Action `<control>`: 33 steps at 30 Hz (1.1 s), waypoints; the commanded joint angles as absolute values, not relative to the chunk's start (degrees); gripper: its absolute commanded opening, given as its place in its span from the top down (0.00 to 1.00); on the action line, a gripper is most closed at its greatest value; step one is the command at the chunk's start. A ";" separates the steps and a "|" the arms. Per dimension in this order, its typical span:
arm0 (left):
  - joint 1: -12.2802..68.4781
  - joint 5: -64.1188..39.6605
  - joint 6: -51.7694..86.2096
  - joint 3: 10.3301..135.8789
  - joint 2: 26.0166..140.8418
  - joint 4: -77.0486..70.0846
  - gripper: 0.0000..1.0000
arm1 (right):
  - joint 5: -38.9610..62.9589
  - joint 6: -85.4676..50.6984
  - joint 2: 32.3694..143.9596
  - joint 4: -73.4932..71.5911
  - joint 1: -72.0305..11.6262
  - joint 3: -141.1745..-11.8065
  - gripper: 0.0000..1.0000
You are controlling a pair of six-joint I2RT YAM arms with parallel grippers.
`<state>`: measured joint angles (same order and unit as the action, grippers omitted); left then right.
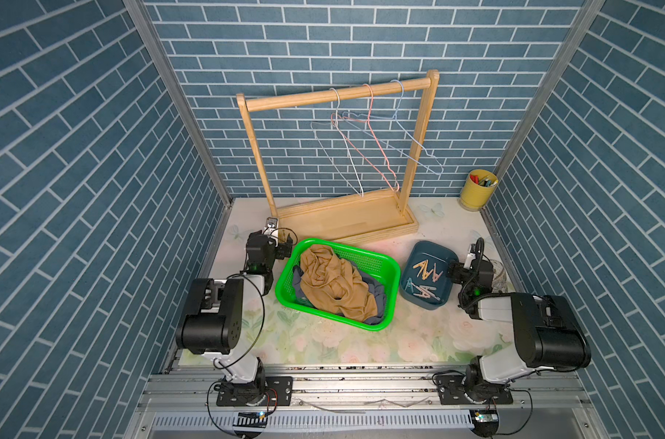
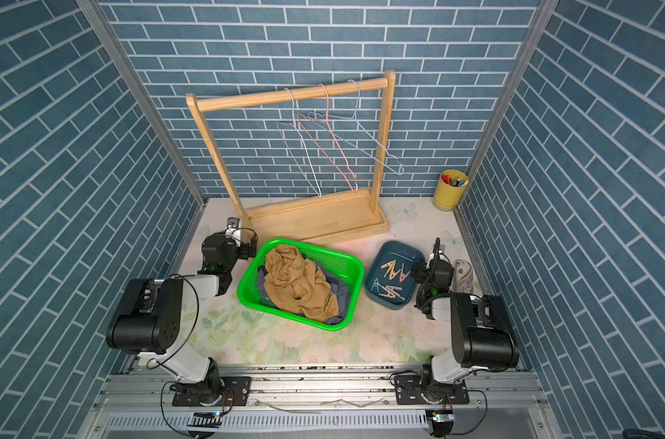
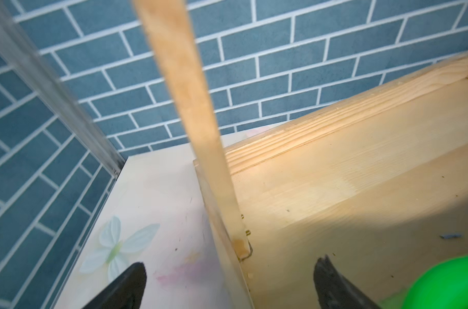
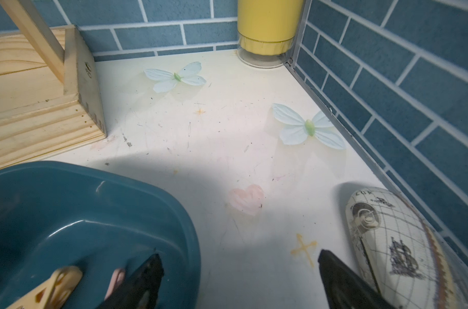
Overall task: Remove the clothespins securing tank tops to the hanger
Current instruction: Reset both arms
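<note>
Crumpled tops fill the green mesh basket; beside it, A-shaped clothespins lie in a smooth tub. Left gripper and right gripper gape, empty.

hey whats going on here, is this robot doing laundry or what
The job looks barely started. The hangers on the wooden rack hang bare, the tank tops lie piled in the green basket, and the clothespins sit in the blue tray. The left gripper by the rack's foot and the right gripper beside the tray are both open and empty.
</note>
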<state>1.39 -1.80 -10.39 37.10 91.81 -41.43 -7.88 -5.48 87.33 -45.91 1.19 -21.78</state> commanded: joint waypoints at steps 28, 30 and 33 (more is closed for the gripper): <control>3.43 1.95 -7.14 16.40 71.41 -44.06 0.01 | -6.33 -3.60 87.63 -47.76 1.71 -22.76 0.10; 3.34 3.88 -5.90 14.22 73.75 -50.69 0.01 | -6.29 -3.60 87.63 -47.76 1.69 -22.76 0.10; 3.35 2.32 -6.42 17.41 79.12 -49.93 0.01 | -6.29 -3.60 87.64 -47.80 1.74 -22.72 0.10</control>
<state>3.31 1.26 -6.13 16.10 74.65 -48.21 -6.61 -5.48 87.33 -45.91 1.52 -21.78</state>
